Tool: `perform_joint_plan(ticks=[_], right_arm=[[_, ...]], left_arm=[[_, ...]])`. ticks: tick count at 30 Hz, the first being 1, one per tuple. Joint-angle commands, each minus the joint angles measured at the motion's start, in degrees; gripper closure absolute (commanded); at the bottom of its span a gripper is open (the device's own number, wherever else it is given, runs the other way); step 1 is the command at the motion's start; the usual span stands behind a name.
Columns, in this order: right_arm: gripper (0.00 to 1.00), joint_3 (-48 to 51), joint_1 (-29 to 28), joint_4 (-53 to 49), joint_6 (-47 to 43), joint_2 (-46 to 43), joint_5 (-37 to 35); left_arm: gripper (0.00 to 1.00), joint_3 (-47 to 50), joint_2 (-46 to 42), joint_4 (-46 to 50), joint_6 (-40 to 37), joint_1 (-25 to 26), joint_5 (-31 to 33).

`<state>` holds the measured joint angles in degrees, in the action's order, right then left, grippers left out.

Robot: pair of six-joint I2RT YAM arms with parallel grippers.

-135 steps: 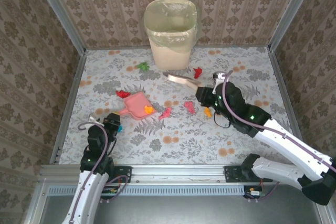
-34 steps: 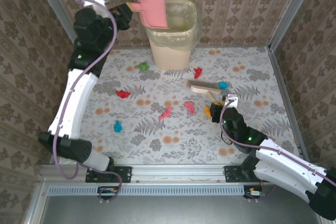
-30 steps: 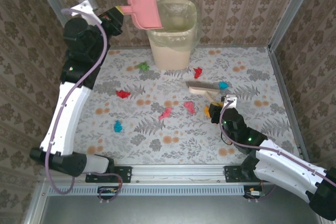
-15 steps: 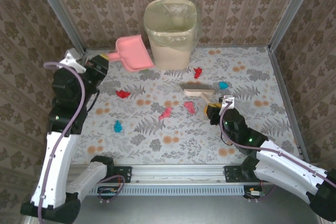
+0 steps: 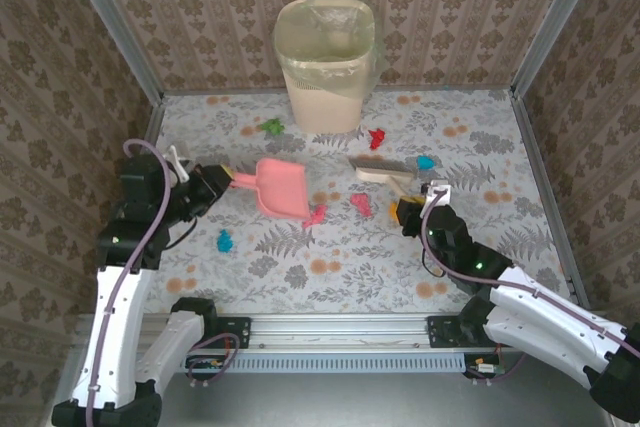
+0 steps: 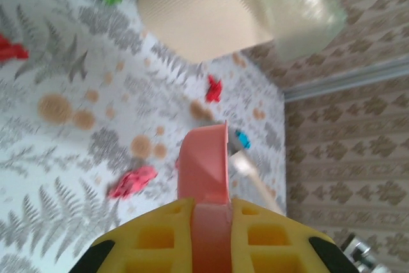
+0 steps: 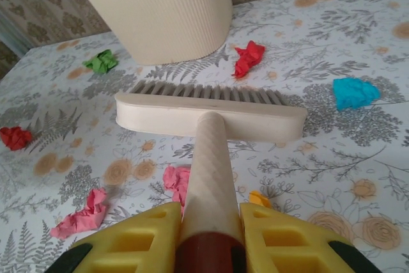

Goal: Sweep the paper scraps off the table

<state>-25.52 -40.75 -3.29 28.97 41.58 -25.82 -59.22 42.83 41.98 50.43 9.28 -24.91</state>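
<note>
**Floral surface (image 5: 480, 247) strewn with paper scraps (image 5: 224, 241)**

Scraps lie scattered around the middle. At 9 o'clock the left gripper (image 5: 215, 185) pinches the pink dustpan (image 5: 283, 189) by its handle; a pink scrap lies just beside the pan. At 4 o'clock the right gripper (image 5: 408, 209) clamps the brush (image 5: 380, 168) handle, bristles toward the bin (image 5: 325, 62) at 12 o'clock.

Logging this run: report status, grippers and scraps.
Left gripper shut on dustpan, right gripper shut on brush. Paper scraps scattered across table, nearest pink ones between dustpan and brush. Bin at far edge, nothing blocking.
</note>
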Motion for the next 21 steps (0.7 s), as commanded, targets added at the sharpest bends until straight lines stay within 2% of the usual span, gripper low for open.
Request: perform_joint_plan(ticks=[1,6,13,16,21], right_arm=[[1.0,-6.4,0.1,-5.6,2.7,-0.8,-3.8],[1.0,-18.6,0.1,-21.1,5.6,3.6,-3.5],[1.0,-38.2,0.1,-39.7,13.4,15.2,4.2],[1.0,-43.7,0.0,-43.1,16.9,20.6,8.5],[1.0,-47.8,-0.4,-41.9,18.7,27.3,14.7]], left_arm=[[1.0,3.0,-3.7,4.7,-4.4,-0.5,-2.7],[1.0,11.4,-7.2,2.2,-2.6,-0.6,-1.2],[1.0,23.4,-13.1,-4.0,2.1,-0.6,0.8],[1.0,28.2,-16.2,-7.0,5.0,-0.6,1.6],[1.0,31.3,-19.5,-6.3,5.5,-0.6,5.5]])
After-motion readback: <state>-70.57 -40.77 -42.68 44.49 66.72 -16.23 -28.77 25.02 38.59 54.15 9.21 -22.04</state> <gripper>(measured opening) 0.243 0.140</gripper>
